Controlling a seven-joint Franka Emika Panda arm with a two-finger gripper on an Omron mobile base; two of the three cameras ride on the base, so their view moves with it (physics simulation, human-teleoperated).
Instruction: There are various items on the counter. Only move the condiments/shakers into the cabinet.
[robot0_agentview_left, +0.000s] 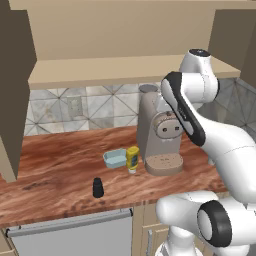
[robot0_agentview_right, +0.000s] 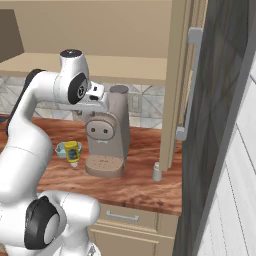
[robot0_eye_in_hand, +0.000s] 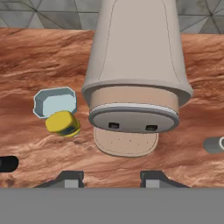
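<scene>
Yellow bottle (robot0_eye_in_hand: 63, 124) — left of open fingers (robot0_eye_in_hand: 72, 178)

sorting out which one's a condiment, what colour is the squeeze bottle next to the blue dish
Yellow, with a white cap: the squeeze bottle beside the light-blue dish, clearest in the left base view.

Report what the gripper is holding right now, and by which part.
Nothing is held. In the hand view the gripper is open, its finger tips apart with only bare counter between them, above the coffee machine.

Black shaker (robot0_eye_in_hand: 8, 164) and grey-white shaker (robot0_eye_in_hand: 214, 145) clipped by hand-view edges; yellow bottle (robot0_agentview_right: 73, 151) fully visible.
</scene>
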